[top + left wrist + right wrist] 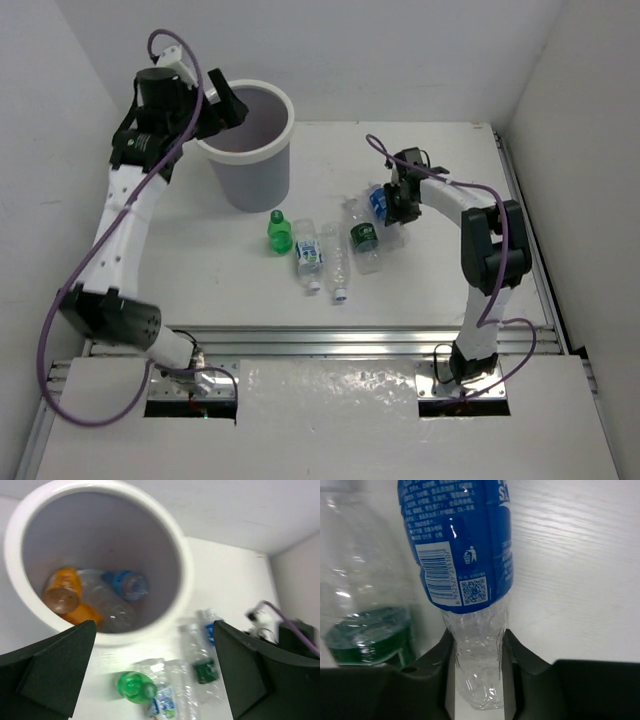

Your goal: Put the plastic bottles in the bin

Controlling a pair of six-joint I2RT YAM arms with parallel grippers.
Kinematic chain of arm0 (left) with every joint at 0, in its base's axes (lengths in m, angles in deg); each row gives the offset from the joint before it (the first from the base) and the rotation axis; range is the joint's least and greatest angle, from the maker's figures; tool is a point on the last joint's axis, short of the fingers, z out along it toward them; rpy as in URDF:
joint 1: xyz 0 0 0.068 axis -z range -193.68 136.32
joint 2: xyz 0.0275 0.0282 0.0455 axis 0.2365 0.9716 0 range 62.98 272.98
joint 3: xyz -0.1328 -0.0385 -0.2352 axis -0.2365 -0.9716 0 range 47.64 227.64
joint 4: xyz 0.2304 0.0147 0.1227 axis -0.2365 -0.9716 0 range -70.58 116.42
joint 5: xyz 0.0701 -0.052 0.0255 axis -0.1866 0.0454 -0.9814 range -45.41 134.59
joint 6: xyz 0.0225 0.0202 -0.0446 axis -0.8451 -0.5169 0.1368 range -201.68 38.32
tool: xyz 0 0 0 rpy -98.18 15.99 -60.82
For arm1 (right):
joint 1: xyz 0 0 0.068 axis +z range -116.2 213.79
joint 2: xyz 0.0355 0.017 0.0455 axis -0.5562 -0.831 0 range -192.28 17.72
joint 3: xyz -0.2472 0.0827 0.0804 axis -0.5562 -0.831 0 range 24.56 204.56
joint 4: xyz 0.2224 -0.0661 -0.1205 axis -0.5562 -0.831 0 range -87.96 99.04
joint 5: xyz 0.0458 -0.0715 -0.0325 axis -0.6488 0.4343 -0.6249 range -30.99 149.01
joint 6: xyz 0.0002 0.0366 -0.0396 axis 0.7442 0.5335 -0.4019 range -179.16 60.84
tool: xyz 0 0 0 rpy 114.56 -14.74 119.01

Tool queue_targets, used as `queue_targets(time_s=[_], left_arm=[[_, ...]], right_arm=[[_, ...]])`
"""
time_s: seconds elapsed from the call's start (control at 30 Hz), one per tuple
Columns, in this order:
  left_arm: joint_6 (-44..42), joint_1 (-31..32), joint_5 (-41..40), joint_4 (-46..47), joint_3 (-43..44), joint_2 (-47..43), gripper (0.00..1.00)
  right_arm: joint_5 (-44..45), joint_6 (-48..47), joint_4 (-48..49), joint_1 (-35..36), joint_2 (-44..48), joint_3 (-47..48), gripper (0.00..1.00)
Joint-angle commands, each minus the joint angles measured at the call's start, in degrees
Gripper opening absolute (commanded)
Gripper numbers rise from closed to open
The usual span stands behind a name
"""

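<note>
My left wrist view is blurred; the bottles (62, 590) inside the bin (186, 585) are soft blobs. On the right wrist view the blue-labelled bottle (465, 555) runs off the top edge, the green-labelled bottle (370, 635) off the left.

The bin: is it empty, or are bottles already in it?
Not empty. Looking into the bin, the left wrist view shows orange bottles, a clear bottle and a blue-capped bottle inside.

The left gripper (228, 103) hangs over the rim of the bin (250, 182). The right gripper (393, 208) seems to pinch a blue-labelled bottle (377, 200); just left of it lie a dark-green-labelled bottle (365, 238), two clear bottles (310, 256), then a green bottle (280, 233).
</note>
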Motion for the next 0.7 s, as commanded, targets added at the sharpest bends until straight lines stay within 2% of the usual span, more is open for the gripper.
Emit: queue_targets(time_s=[0.0,0.03,0.07,0.13,0.17,0.2,0.23,0.27,0.3,0.37,0.47,0.53,0.57,0.67], left_arm=[[1.2,1.6,9.9,8.0,-8.3,-8.3,1.00],[1.0,2.8,11.5,9.0,-9.9,-9.3,1.00],[1.0,6.2,12.0,9.7,-10.9,-10.0,1.00],[0.5,11.6,14.7,11.8,-13.1,-11.0,1.00],[1.7,12.4,17.4,13.2,-14.0,-11.1,1.00],[2.5,13.0,23.3,16.4,-16.4,-11.2,1.00],[3.9,13.4,25.7,18.2,-18.0,-11.6,1.00],[4.4,13.7,29.8,21.6,-20.9,-12.2,1.00],[4.6,14.5,32.4,23.7,-22.4,-12.4,1.00],[5.1,15.3,36.9,27.8,-26.0,-12.6,1.00],[2.8,16.8,38.5,28.8,-27.7,-12.1,1.00],[3.4,16.9,40.1,29.7,-28.2,-11.7,1.00],[4.5,17.0,43.9,33.2,-29.2,-11.5,1.00],[7.5,17.9,49.1,40.5,-30.9,-11.3,1.00]], right_arm=[[11.2,3.4,-0.4,-0.1,5.0,-2.5,0.21],[12.6,4.2,0.0,-0.2,6.9,-3.4,0.19],[13.5,5.0,0.6,-0.2,11.4,-4.2,0.13],[11.6,6.5,2.6,0.0,17.5,-8.5,0.11],[1.8,6.3,7.2,-0.1,21.2,-10.7,0.10],[-4.1,6.0,10.2,-0.1,28.6,-15.7,0.10],[-16.9,5.8,15.3,-0.1,32.2,-19.7,0.10],[-23.3,6.7,17.7,-0.1,38.6,-21.6,0.08],[-29.3,7.8,20.5,-0.1,41.2,-23.2,0.07],[-43.1,11.4,27.7,-0.2,45.0,-26.4,0.07],[-53.4,17.3,36.4,0.0,49.1,-28.8,0.08],[-57.7,22.0,45.3,0.1,50.4,-30.7,0.08],[-60.1,26.3,48.0,0.7,50.7,-31.2,0.09],[-60.8,28.4,50.7,1.9,50.6,-30.6,0.09]])
